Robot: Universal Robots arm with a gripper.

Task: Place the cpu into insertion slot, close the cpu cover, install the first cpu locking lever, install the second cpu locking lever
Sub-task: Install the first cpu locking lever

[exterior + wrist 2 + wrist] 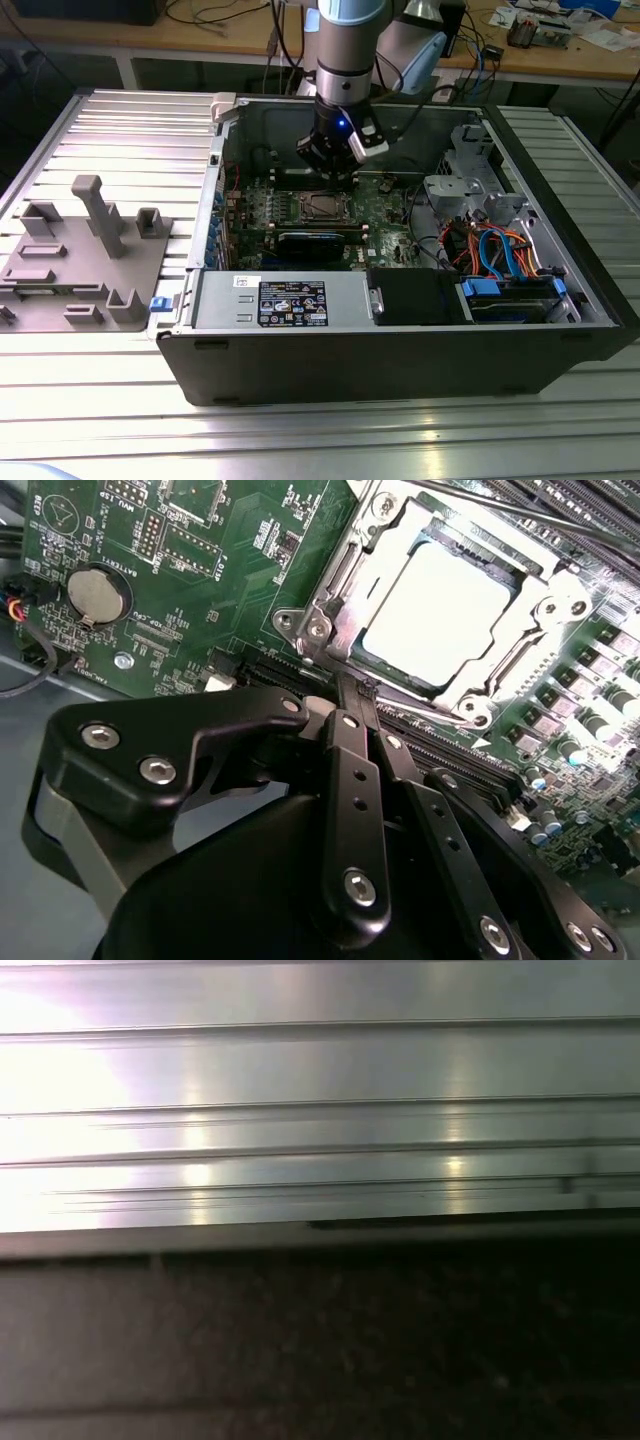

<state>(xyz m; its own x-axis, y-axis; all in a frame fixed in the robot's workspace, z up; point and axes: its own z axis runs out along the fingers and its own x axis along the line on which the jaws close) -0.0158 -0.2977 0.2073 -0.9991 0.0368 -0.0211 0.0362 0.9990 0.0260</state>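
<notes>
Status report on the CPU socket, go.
Gripper low over the motherboard, beside the insertion slot. Cpu seated, cpu cover down around it. Nothing in the way.

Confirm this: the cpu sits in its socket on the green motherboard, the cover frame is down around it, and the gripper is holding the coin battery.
Wrong on the battery. In the second wrist view the gripper is at the cpu cover edge, apart from the coin battery. The cpu is seated on the green motherboard, cover down.

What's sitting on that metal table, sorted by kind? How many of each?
Open computer case: 1
Grey holder tray: 1
Robot arm with gripper: 1
Total: 3
</notes>
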